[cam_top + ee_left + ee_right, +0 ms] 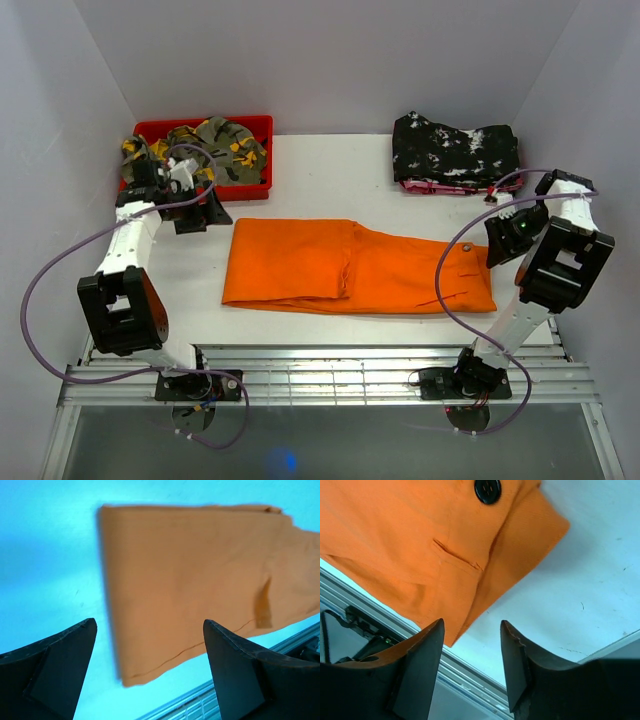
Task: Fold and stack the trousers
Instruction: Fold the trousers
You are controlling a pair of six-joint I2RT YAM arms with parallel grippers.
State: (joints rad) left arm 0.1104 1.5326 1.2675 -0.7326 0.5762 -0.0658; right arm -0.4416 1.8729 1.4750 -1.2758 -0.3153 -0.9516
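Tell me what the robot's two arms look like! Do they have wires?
The left arm and right arm both have white tube-shaped links joined by chunky black box-shaped joints. A long greyish-purple cable loops from each base up to the wrist. The left gripper and right gripper each end in two dark wedge-shaped fingers.

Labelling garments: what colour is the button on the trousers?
Black; the button shows best in the right wrist view.

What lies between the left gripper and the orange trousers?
Only bare table separates the left gripper from the trousers; the top view shows it.
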